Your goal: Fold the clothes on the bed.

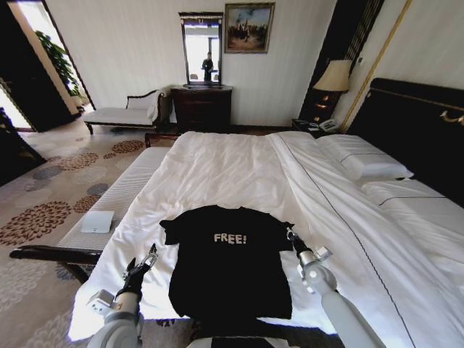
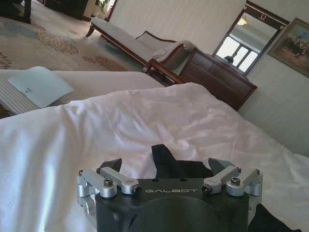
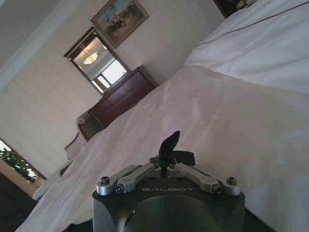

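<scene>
The clothes, one black T-shirt point(image 1: 228, 268) with white "FREE!" lettering, lie spread flat on the white sheet at the near edge of the bed point(image 1: 217, 167). My left gripper point(image 1: 151, 254) hovers just outside the shirt's left sleeve. In the left wrist view the left gripper point(image 2: 166, 166) is open, with the sleeve point(image 2: 181, 169) lying ahead between its fingers. My right gripper point(image 1: 290, 233) sits at the tip of the right sleeve. In the right wrist view the right gripper point(image 3: 170, 150) is shut, with a tuft of black fabric point(image 3: 186, 157) at its tips.
A white-cushioned bench point(image 1: 123, 196) carrying a white pad point(image 1: 96, 221) runs along the bed's left side. Pillows point(image 1: 362, 159) lie against the dark headboard point(image 1: 413, 123) on the right. A dresser point(image 1: 201, 107) and a chaise point(image 1: 123, 114) stand by the far wall.
</scene>
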